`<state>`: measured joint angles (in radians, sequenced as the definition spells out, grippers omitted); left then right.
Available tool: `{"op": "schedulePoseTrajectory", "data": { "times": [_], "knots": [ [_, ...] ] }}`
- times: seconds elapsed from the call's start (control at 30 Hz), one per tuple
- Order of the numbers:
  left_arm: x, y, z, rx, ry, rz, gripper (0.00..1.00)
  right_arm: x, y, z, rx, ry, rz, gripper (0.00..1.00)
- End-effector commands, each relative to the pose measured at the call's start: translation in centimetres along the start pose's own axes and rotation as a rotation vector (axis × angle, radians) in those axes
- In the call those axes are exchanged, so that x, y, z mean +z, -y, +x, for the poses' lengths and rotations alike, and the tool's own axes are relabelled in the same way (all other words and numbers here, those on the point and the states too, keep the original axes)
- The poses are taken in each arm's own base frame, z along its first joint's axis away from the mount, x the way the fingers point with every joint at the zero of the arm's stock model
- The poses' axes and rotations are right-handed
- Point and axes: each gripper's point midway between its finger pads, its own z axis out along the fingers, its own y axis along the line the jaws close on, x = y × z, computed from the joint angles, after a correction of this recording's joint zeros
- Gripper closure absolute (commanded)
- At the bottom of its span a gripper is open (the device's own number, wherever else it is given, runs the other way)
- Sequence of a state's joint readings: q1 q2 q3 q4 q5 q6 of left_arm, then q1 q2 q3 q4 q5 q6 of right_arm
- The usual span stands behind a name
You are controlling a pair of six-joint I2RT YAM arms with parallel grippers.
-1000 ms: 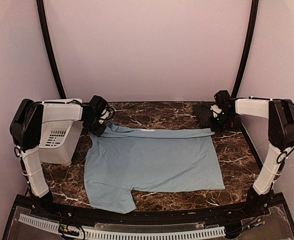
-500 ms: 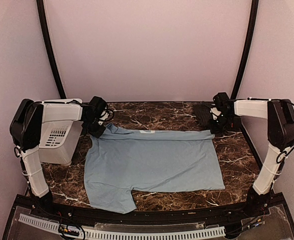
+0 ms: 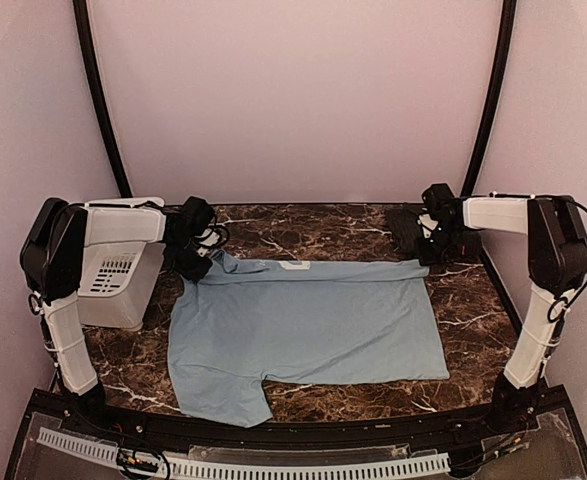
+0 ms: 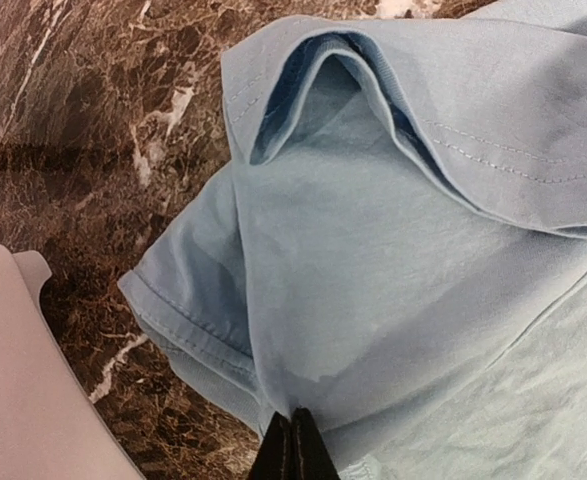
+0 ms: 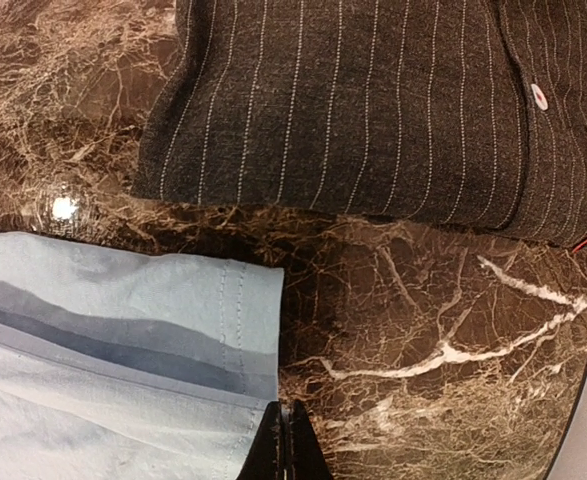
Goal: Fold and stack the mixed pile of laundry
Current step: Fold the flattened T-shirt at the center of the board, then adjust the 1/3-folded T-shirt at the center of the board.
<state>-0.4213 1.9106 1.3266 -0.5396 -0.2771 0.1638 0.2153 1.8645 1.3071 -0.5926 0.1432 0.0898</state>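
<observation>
The light blue T-shirt (image 3: 303, 320) lies spread flat on the marble table, with one sleeve hanging toward the near left. My left gripper (image 3: 197, 262) is shut on its far left corner; the left wrist view shows the jaws (image 4: 293, 432) closed together on bunched blue cloth (image 4: 373, 260) beside a sleeve opening. My right gripper (image 3: 430, 250) is shut on the far right corner, its jaws (image 5: 288, 425) pinching the stitched hem (image 5: 223, 340). The black pinstriped shirt (image 3: 407, 228) lies folded at the far right, just beyond the right gripper, and also shows in the right wrist view (image 5: 373, 110).
A white plastic bin (image 3: 118, 270) stands at the left edge of the table beside the left arm; its rim shows in the left wrist view (image 4: 23, 390). Bare marble (image 3: 313, 225) runs along the far edge behind the T-shirt.
Both grippers have shifted slightly toward the near side while holding the T-shirt's far corners, and the far edge has drawn a little straighter. The black shirt has not moved.
</observation>
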Motion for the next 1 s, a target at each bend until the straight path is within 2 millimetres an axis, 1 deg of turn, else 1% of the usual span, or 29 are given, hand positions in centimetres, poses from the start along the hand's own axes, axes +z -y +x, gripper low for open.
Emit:
{"op": "schedulePoseTrajectory", "data": {
  "times": [0.0, 0.07, 0.1, 0.13, 0.17, 0.2, 0.23, 0.27, 0.3, 0.37, 0.43, 0.47, 0.5, 0.53, 0.57, 0.6, 0.63, 0.67, 0.7, 0.73, 0.8, 0.87, 0.93, 0.97],
  "knots": [
    [-0.8, 0.5, 1.4, 0.006, -0.066, 0.027, 0.98, -0.1, 0.8, -0.2, 0.002, -0.022, 0.047, 0.98],
    [-1.6, 0.9, 1.0, -0.001, -0.05, 0.065, 0.95, -0.3, 0.9, 0.3, 0.001, -0.038, 0.049, 0.89],
    [-2.1, 1.5, 0.9, -0.002, -0.042, 0.109, 0.93, -0.4, 1.0, 0.5, 0.002, -0.041, 0.053, 0.84],
    [-2.9, 1.8, 0.5, 0.002, -0.021, 0.14, 0.91, -0.7, 1.1, 0.6, 0.004, -0.04, 0.057, 0.76],
    [-3.5, 2.7, 0.7, 0.01, -0.024, 0.199, 0.87, -1.0, 1.2, 0.7, 0.007, -0.042, 0.061, 0.65],
    [-4.3, 2.8, 0.4, 0.018, -0.008, 0.22, 0.84, -1.3, 1.3, 0.7, 0.011, -0.044, 0.064, 0.57],
    [-4.9, 3.3, 0.7, 0.024, -0.014, 0.256, 0.8, -1.8, 1.3, 0.8, 0.015, -0.043, 0.063, 0.5],
    [-5.7, 3.1, 0.4, 0.026, 0.006, 0.264, 0.78, -2.3, 1.3, 0.7, 0.018, -0.034, 0.062, 0.44],
    [-6.2, 3.3, 0.3, 0.022, 0.016, 0.286, 0.74, -2.9, 1.3, 0.4, 0.022, -0.015, 0.058, 0.41],
    [-7.5, 2.6, -0.8, -0.011, 0.072, 0.301, 0.68, -4.0, 1.0, -0.7, 0.02, 0.032, 0.035, 0.38],
    [-8.3, 1.1, -2.6, -0.057, 0.14, 0.277, 0.65, -4.9, -0.4, -2.0, -0.009, 0.082, -0.023, 0.37],
    [-8.1, 0.5, -3.3, -0.066, 0.158, 0.26, 0.64, -5.2, -1.5, -2.7, -0.033, 0.103, -0.051, 0.37],
    [-8.1, -0.6, -3.9, -0.069, 0.168, 0.208, 0.63, -5.5, -2.7, -3.5, -0.059, 0.128, -0.079, 0.38],
    [-7.1, -0.8, -3.9, -0.062, 0.142, 0.189, 0.62, -6.0, -4.2, -4.3, -0.089, 0.157, -0.116, 0.38],
    [-7.3, -1.5, -4.8, -0.06, 0.15, 0.163, 0.61, -6.5, -5.9, -5.1, -0.119, 0.187, -0.163, 0.38],
    [-5.6, -1.1, -4.1, -0.039, 0.083, 0.166, 0.6, -7.1, -7.5, -5.9, -0.154, 0.22, -0.198, 0.38],
    [-4.7, -1.1, -4.5, -0.031, 0.061, 0.159, 0.6, -7.8, -9.3, -6.8, -0.189, 0.256, -0.245, 0.38],
    [-4.3, -1.1, -4.4, -0.017, 0.04, 0.157, 0.59, -8.4, -11.2, -7.5, -0.222, 0.288, -0.289, 0.38],
    [-3.6, -1.0, -4.7, -0.01, 0.033, 0.157, 0.59, -9.1, -13.2, -8.1, -0.278, 0.321, -0.338, 0.38],
    [-3.4, -0.9, -5.0, 0.006, 0.044, 0.16, 0.59, -9.9, -15.1, -9.0, -0.318, 0.363, -0.373, 0.38],
    [-3.1, -0.4, -5.9, 0.02, 0.072, 0.191, 0.58, -11.0, -19.1, -9.7, -0.403, 0.429, -0.465, 0.38],
    [-2.7, 0.0, -6.6, 0.044, 0.094, 0.21, 0.57, -11.8, -22.6, -10.3, -0.461, 0.478, -0.546, 0.38],
    [-2.0, 0.2, -6.9, 0.072, 0.094, 0.217, 0.57, -11.9, -25.2, -10.8, -0.498, 0.495, -0.591, 0.38],
    [-1.4, 0.4, -7.1, 0.081, 0.088, 0.219, 0.57, -11.6, -26.1, -11.0, -0.508, 0.491, -0.599, 0.39]
  ]
}}
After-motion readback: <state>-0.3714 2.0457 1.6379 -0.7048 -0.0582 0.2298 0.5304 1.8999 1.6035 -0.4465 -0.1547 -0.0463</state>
